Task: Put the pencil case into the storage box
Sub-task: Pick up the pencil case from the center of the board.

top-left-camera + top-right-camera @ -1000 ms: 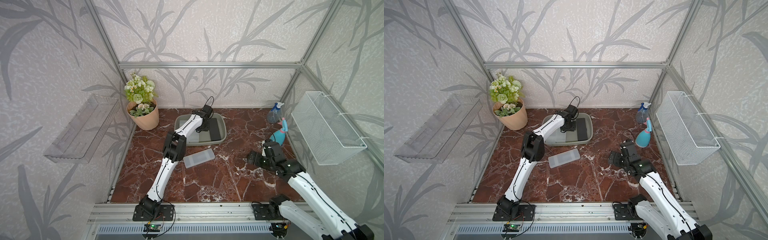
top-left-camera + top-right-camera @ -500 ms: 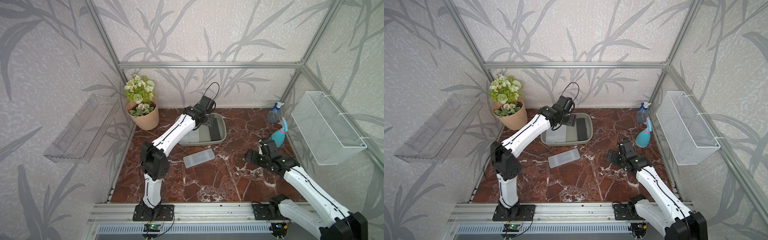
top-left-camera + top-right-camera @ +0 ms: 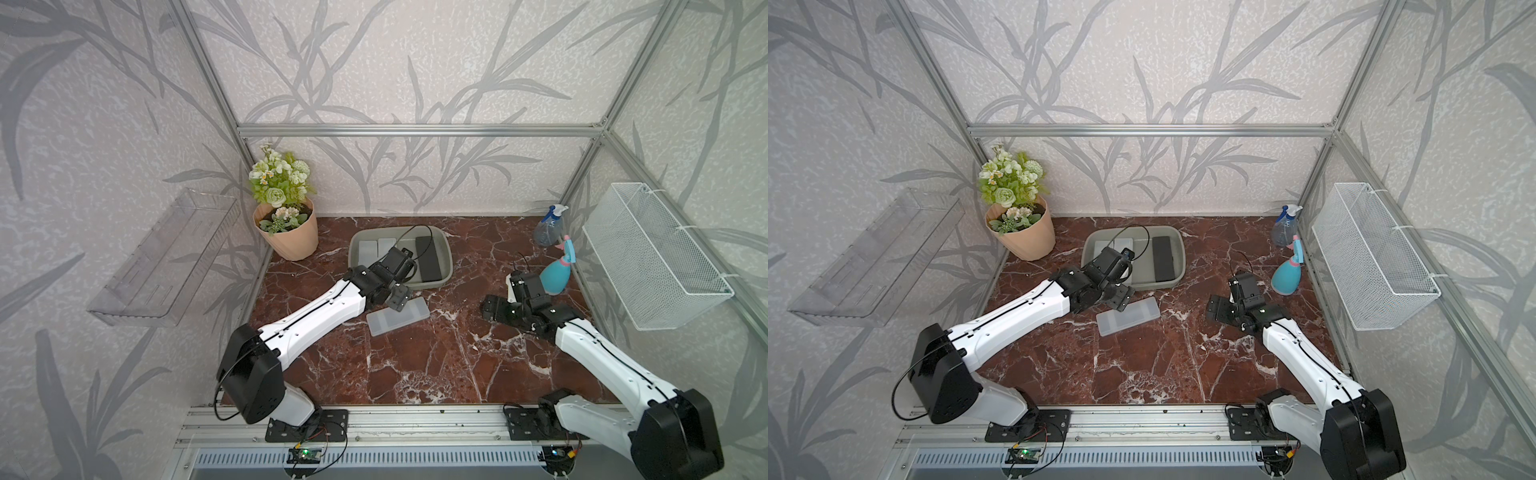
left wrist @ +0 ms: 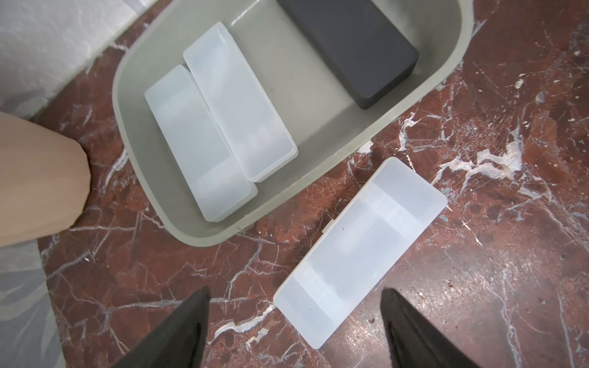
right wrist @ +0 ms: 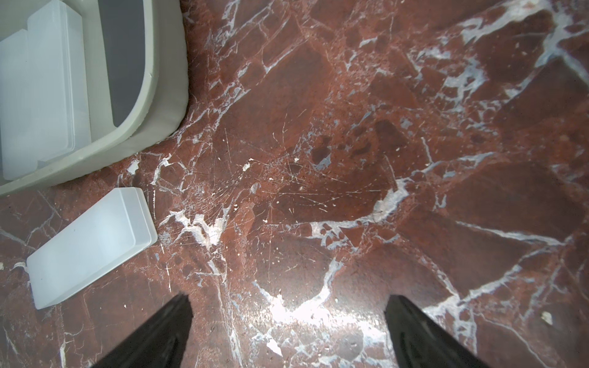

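Pencil case is not in the box. It lies flat on the red marble surface, angled, just outside the near rim of the storage box and apart from it.

Left claw is above the case's left end, jaws spread wide and holding nothing. In the left wrist view the left claw frames the near end of the pencil case. The black fingers stand either side of that end with a gap to it. Claw height over the case: well clear of it.

Right claw is wide open and empty, low over bare marble, well apart from the case, near the teal spray bottle.

Left wrist view only: the storage box holds two translucent cases, one overlapping the other's edge, plus a dark case along the opposite wall. In both top views the left arm hides part of those two.

Right wrist view: right claw has nothing but marble between its fingers. The pencil case sits off to one side, beside the box corner.

Top views only: flower pot beside the box, clear spray bottle, wire basket on the right wall, clear tray on the left wall.
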Robot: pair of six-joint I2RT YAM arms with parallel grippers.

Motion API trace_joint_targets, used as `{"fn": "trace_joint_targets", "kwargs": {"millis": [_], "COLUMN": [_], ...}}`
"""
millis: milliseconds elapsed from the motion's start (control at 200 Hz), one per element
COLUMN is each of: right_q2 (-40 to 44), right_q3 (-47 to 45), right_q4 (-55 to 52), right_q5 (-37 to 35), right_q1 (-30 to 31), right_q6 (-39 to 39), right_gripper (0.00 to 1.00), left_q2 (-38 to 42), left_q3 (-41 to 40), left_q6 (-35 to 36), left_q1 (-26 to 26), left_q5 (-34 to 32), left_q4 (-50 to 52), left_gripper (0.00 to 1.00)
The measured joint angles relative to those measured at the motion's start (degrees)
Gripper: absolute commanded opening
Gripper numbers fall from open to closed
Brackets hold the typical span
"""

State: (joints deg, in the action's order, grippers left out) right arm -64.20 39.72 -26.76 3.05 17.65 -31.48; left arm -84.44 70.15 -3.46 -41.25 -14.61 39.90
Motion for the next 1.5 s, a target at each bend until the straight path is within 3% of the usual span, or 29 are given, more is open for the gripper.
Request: {"fn": "trace_joint_targets", "kwargs": {"millis": [165, 320, 545, 1235, 1390, 1499], "right_q2": [-0.72, -0.04, 2.73, 0.98, 0.76, 0.72], "right_q3": [0.00, -0.59, -2.36, -1.60, -0.52, -0.24], "right_q4": [1.03, 1.29, 0.98, 0.50, 0.31, 0.26], "right_q5": [1.01, 1.07, 0.74, -0.22, -0.55, -0.63], "right_q1": [0.00, -0.04, -0.04, -0.11, -0.09, -0.09], "right_q6": [0.02, -0.22, -0.42, -0.85, -0.61, -0.39], "right_gripper": [0.99, 0.99, 0.99, 0.99, 0.99, 0.99], "left_q2": [-0.31, -6.49, -13.70, -21.68, -24.00, -25.75], "left_q3": [-1.25, -0.48, 1.95, 3.87, 3.87, 3.89], "left_q6": [2.62, 4.11, 7.30, 11.06, 11.47, 11.56], "left_q1": [0.00, -0.13, -0.28, -0.26, -0.26, -0.26], "left_q5": [3.10, 5.57, 7.08, 10.32, 11.74, 12.17], "left_q4": [-1.64, -1.11, 0.44, 3.06, 2.99, 3.02], "left_gripper": [0.94, 1.00, 1.00, 1.00, 0.96, 0.86]}}
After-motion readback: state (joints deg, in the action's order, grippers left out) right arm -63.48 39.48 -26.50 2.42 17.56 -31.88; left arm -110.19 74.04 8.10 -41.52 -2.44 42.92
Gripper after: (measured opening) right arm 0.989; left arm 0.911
